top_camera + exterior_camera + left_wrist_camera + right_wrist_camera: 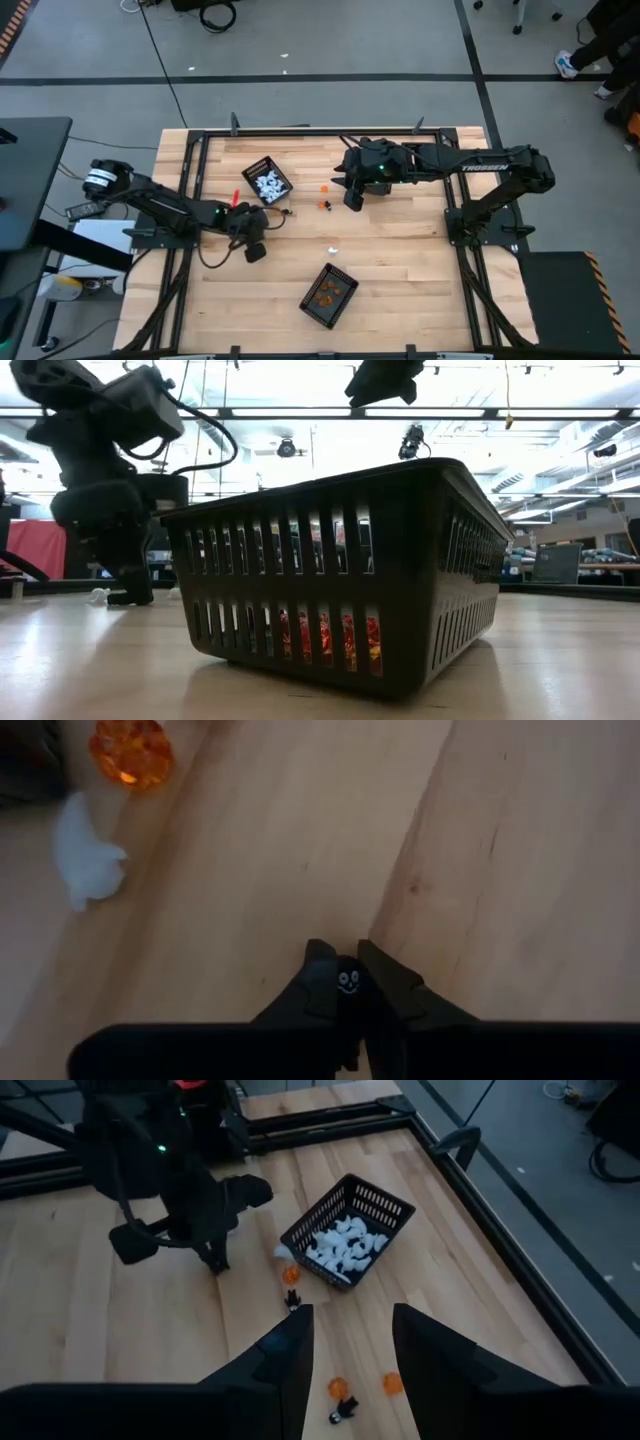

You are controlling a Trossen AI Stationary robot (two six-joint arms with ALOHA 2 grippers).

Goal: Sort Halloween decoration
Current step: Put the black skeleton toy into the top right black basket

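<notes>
My left gripper (347, 970) is low over the table, shut on a tiny black trinket with a white smiling face (347, 982). It stands near the basket of white trinkets (268, 183). Just beyond its fingers a white ghost (88, 860) and an orange pumpkin (130, 748) lie on the wood. My right gripper (350, 1350) hangs open high above the table's far middle, with nothing between its fingers. Below it lie two orange trinkets (338, 1387) and a black one (343, 1408). A second basket (329, 294) holds orange trinkets. My left gripper pinches the black trinket's two sides (340, 988) between its two fingertips (318, 970). The fingers slant steeply down from the table's left side. The trinket's face is turned toward the wrist camera. Whether the trinket rests on the table or is lifted, I cannot tell.
A lone white trinket (333, 249) lies mid-table, and another black one (293, 1298) lies by the white basket. In the low view the orange basket (340, 580) fills the foreground. A black frame (200, 180) borders the table. Bare wood shows at the near left and right.
</notes>
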